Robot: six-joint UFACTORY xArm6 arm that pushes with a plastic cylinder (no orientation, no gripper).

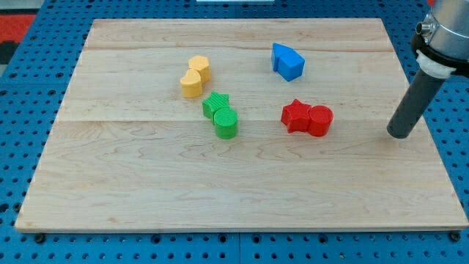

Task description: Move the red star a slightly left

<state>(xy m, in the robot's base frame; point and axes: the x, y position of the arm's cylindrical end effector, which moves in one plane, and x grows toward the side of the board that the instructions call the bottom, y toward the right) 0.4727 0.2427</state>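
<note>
Blue perforated matting surrounds a pale wooden worktop (146, 191) that fills most of the view, its boards running from the view's left to the view's right. On it I see the red star (296, 115) a little right of centre, and a red cylinder (320, 120) touches it on the side toward the view's right. Above them, nearer the view's top, sit two touching blue blocks, a triangle and a cube-like one, well apart from the red pair. Left of the red star, with bare wood between, a green star (215, 105) and a green cylinder (226, 123) stand touching, the cylinder closer to the view's bottom. Up and to the left of those, two yellow blocks touch each other: a yellow hexagonal block and a yellow heart-like block (191, 84) just below it. My arm comes in at the view's upper right corner as a dark rod slanting down, and my tip (399, 134) rests on the wood near the worktop's right edge. It is to the right of the red cylinder, well apart from it and from the star, touching no block. This end effector is a plain rod with nothing that opens or closes, and it grasps nothing.
</note>
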